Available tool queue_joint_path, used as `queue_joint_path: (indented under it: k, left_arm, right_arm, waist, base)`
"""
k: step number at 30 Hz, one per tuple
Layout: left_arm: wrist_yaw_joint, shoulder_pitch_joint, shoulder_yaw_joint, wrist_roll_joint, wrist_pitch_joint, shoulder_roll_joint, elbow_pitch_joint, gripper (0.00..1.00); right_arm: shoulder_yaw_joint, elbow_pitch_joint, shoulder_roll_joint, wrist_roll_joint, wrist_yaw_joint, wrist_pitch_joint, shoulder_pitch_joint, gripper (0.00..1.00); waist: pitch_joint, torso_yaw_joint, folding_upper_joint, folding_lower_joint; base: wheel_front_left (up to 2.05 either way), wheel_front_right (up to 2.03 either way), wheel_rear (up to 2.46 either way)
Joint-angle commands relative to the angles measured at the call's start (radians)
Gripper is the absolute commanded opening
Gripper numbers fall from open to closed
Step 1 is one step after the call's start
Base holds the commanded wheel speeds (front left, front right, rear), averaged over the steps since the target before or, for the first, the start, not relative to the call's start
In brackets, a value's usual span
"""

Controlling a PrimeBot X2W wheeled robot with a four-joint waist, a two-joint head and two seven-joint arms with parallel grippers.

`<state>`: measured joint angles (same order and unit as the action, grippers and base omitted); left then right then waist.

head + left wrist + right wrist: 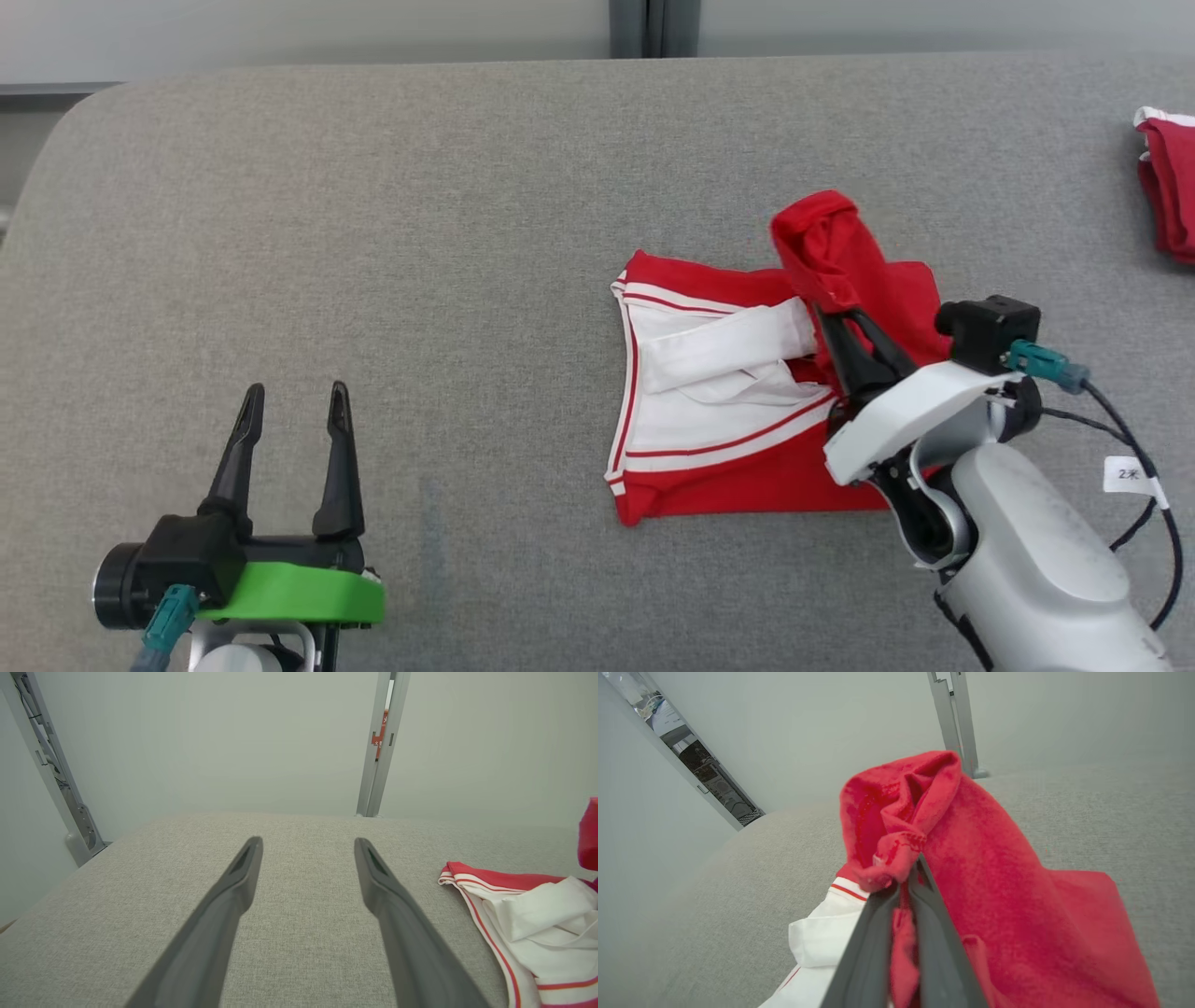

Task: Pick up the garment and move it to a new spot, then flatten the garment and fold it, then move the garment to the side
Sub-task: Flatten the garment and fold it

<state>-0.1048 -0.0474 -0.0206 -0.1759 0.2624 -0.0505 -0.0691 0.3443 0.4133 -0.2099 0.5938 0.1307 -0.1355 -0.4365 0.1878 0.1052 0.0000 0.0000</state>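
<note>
Presently mid-fold, by judgement. Working on grey padded surface [373, 205], wide and flat. Carries garment [719, 411] right of centre, in the nearer half: red, with white panel [709, 359] and red-white trim, mostly lying flat. At far right edge, second red garment [1172, 187], well apart; best left alone.

Over the right side of the cloth, right gripper [837, 315], fingers clenched on a red flap [971, 858] raised off the surface and bunched above the fingertips. At near left, left gripper [308, 841], well apart from the cloth, fingers spread, grasping nothing.

Step advice (judgement only):
- Keep the pinch tight throughout.
- Raise just enough to clear the white panel, no higher.
- Carry leftward across the body and lay down square to the striped left edge [624, 392].
- Let go only after laying flat; smooth the bunching first.
- Probably worth bringing the left gripper in to pin the left side and stop dragging.

Orientation: long axis apparently left-right, only slightly longer than near-far. Striped edge to the left, plain red side to the right, lifted flap aimed far and up.
</note>
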Motion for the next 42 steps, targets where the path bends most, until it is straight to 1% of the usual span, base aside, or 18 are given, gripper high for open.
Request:
queue_joint_path:
  k: [1,6,11,12,13,14,16,21,28,31,37,42]
  left_arm:
    - [0.007,-0.018,-0.009,-0.009,0.003,-0.001,-0.003,1.0]
    - [0.018,-0.03,-0.043,-0.024,0.003,-0.001,-0.01,1.0]
    - [0.021,-0.034,-0.058,-0.029,0.003,-0.001,-0.018,1.0]
    - [0.021,-0.035,-0.059,-0.029,0.003,-0.001,-0.02,1.0]
    - [0.02,-0.034,-0.058,-0.029,0.003,-0.001,-0.021,1.0]
    - [0.021,-0.031,-0.056,-0.029,0.003,-0.001,-0.023,1.0]
    - [0.022,-0.022,-0.053,-0.029,0.003,-0.001,-0.027,1.0]
    - [0.021,-0.004,-0.052,-0.024,0.003,-0.001,-0.032,1.0]
    - [0.012,0.008,-0.042,-0.006,0.003,-0.001,-0.031,1.0]
    - [0.009,0.012,-0.034,0.002,0.003,-0.001,-0.033,1.0]
    - [0.004,0.03,-0.015,0.015,0.003,-0.001,-0.026,1.0]
    - [0.0,0.044,0.001,0.029,0.003,-0.001,-0.023,1.0]
  right_arm:
    - [0.011,-0.002,0.02,-0.012,0.0,0.003,0.002,0.0]
    - [0.034,0.025,0.087,-0.023,0.0,-0.006,-0.019,0.0]
    - [0.043,0.08,0.121,-0.036,0.0,-0.018,-0.032,0.0]
    - [0.049,0.086,0.128,-0.033,0.0,-0.026,-0.033,0.36]
    - [0.052,0.091,0.132,-0.032,0.0,-0.032,-0.034,0.7]
    - [0.057,0.098,0.132,-0.03,0.0,-0.038,-0.032,1.0]
    - [0.057,0.097,0.13,-0.029,0.0,-0.053,-0.032,1.0]
    - [0.029,0.045,0.077,-0.059,0.0,-0.088,-0.035,1.0]
    - [-0.1,-0.067,-0.039,-0.083,0.0,-0.111,0.035,1.0]
    - [-0.151,-0.107,-0.07,-0.094,0.0,-0.116,0.079,1.0]
    - [-0.195,-0.209,-0.09,-0.126,0.0,-0.126,0.202,1.0]
    - [-0.244,-0.272,-0.061,-0.153,0.0,-0.129,0.297,1.0]
  waist:
    - [0.011,0.022,0.0,0.0]
    - [0.025,0.048,0.0,0.0]
    - [0.027,0.065,0.0,0.0]
    - [0.026,0.068,0.0,0.0]
    - [0.024,0.069,0.0,0.0]
    - [0.02,0.068,0.0,0.0]
    - [0.012,0.062,0.0,0.0]
    - [-0.015,0.037,0.0,0.0]
    - [-0.046,-0.006,0.0,0.0]
    - [-0.057,-0.022,0.0,0.0]
    - [-0.077,-0.047,0.0,0.0]
    - [-0.091,-0.057,0.0,0.0]
  base:
    - [0.0,0.0,0.0]
    - [0.0,0.0,0.0]
    - [0.0,0.0,0.0]
    - [0.0,0.0,0.0]
    - [0.0,0.0,0.0]
    - [0.0,0.0,0.0]
    - [0.0,0.0,0.0]
    - [0.0,0.0,0.0]
    - [0.0,0.0,0.0]
    - [0.0,0.0,0.0]
    - [0.0,0.0,0.0]
    - [0.0,0.0,0.0]
